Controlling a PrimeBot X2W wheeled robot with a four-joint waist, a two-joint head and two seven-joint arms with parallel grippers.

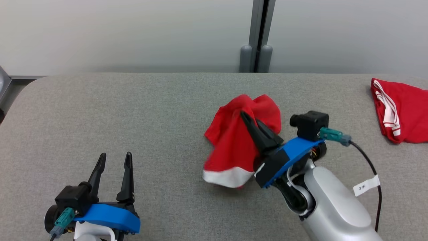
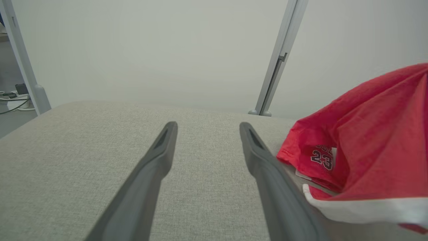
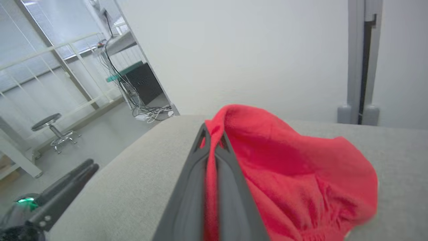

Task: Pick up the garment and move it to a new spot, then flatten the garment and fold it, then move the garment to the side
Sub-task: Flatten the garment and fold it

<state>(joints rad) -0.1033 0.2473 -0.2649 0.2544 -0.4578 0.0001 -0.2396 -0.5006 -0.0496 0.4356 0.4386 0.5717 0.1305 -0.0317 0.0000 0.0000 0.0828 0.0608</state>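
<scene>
At the lower left, the left gripper point(image 1: 115, 155) stands open over the grey table point(image 1: 133, 107), holding nothing. In the middle sits the bunched red garment point(image 1: 234, 147), white hem nearest, pinched by the right gripper point(image 1: 244, 115). At far right lies 1 more red cloth point(image 1: 406, 113).

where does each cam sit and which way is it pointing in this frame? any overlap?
Head: on the head, looking forward and down at the grey table; open left hand lower left, right hand shut on the red garment.
Left wrist: on the left wrist, looking along its spread fingers across the table toward the wall.
Right wrist: on the right wrist, looking along its shut fingers, which pinch the garment.
Shared: all three see the garment.
</scene>
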